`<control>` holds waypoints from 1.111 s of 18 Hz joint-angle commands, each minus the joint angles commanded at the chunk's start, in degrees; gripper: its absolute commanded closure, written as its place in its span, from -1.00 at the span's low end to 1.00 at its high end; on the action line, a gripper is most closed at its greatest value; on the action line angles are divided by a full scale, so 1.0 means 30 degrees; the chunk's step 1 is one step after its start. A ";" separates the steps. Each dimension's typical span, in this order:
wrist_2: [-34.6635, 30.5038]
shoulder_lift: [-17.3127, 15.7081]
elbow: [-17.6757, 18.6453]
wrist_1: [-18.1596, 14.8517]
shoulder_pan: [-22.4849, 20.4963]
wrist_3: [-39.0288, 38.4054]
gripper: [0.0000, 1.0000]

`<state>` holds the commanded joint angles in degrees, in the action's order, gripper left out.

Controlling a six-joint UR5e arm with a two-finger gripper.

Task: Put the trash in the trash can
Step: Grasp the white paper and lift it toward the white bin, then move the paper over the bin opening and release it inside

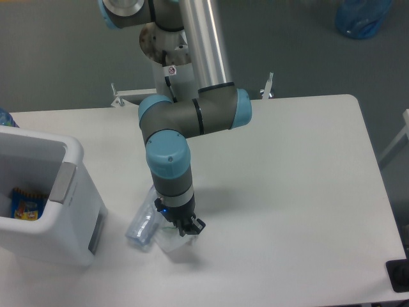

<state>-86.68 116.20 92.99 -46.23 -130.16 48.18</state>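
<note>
The clear plastic bottle [140, 228] lies on the white table just right of the trash can [75, 155], a large white bin with a grey handle plate. My gripper [183, 227] points straight down, low over the table, touching or just beside the bottle's right end. The white face mask [171, 244] lies flat under and in front of the gripper, faint against the tabletop. The fingertips show below the wrist, closed together at the mask.
A colourful packet [27, 208] lies inside the bin. A blue plastic bag [362, 16] sits on the floor at the far right. Metal clamps [117, 99] stand at the table's back edge. A dark object [399, 275] is at the lower right corner.
</note>
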 joint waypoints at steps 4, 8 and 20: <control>0.4800 -0.1581 -0.1083 -0.0088 -0.1199 -0.1786 1.00; 0.7474 -0.2959 -0.1874 -0.0088 -0.1467 -0.4042 1.00; 1.0935 -0.4572 -0.3635 -0.0059 0.1107 -0.8441 1.00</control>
<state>-53.88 102.48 82.09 -46.41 -126.84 22.86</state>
